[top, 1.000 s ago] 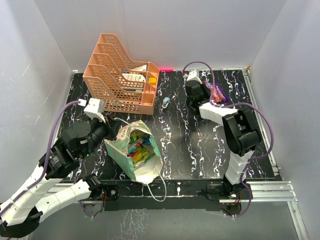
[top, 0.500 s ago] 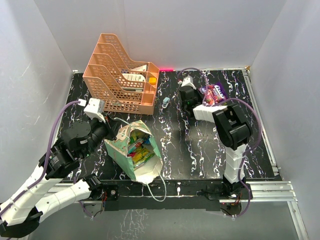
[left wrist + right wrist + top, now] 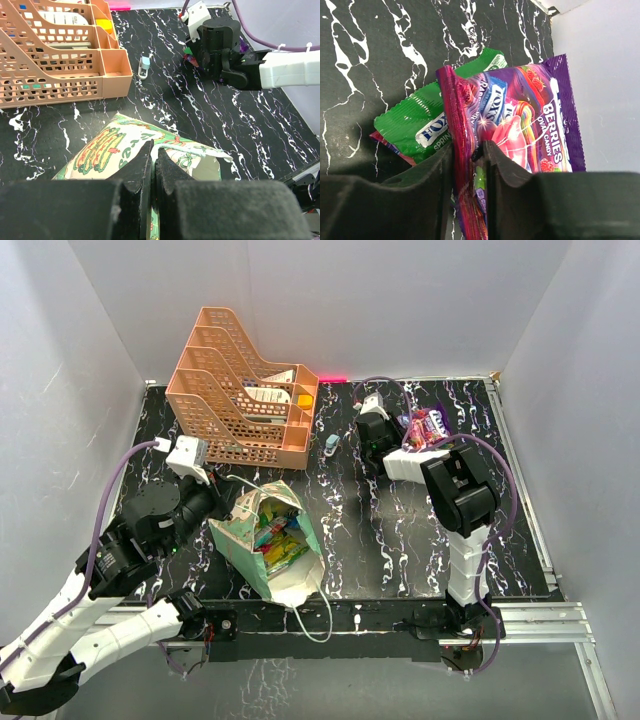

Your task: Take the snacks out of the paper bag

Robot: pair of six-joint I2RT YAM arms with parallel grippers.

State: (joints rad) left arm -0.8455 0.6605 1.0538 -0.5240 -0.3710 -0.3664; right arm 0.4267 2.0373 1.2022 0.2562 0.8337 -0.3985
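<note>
A black table (image 3: 400, 540) veined with white fills the floor of a plain white-walled booth (image 3: 400, 300), with a metal rail (image 3: 540, 615) along its near edge. At the far left stands an orange rack (image 3: 240, 390), and a small pale blue object (image 3: 331, 444) lies just right of it. The paper bag (image 3: 235, 540) sits near left, mouth open, with bright snacks (image 3: 275, 540) inside. The left gripper (image 3: 152, 155) is pinched on the bag's rim by its white string. At the far right, the right gripper (image 3: 470, 150) is opening at the edge of a purple packet (image 3: 520, 115), with a green packet (image 3: 415, 125) touching beside it.
</note>
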